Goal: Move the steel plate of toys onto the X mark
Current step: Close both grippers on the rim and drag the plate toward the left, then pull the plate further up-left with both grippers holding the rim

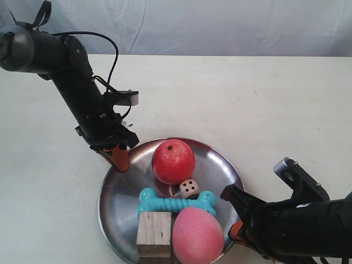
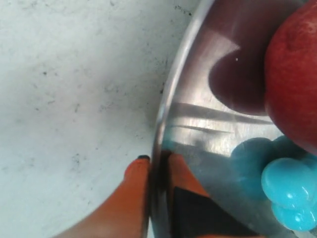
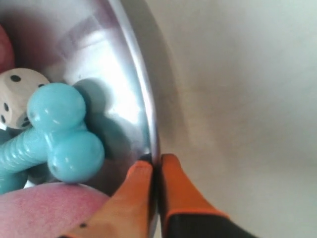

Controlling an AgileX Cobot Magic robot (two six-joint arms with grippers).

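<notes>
The steel plate [image 1: 118,203] lies at the table's near edge and holds the red apple-like ball [image 1: 172,161], small die [image 1: 189,188], turquoise bone [image 1: 176,203], wooden block [image 1: 154,234] and pink egg-shaped ball [image 1: 197,235]. My left gripper [image 2: 157,163], which is the arm at the exterior view's left [image 1: 119,157], is shut on the plate's rim [image 2: 163,106], one orange finger on each side. My right gripper [image 3: 156,162] is shut on the opposite rim [image 3: 143,99] next to the bone [image 3: 62,134] and pink egg-shaped ball. The X mark is out of view.
A bare pale tabletop [image 1: 247,104] stretches beyond the plate, with a white cloth backdrop [image 1: 220,25] behind it. The right arm's black body [image 1: 297,225] fills the near right corner.
</notes>
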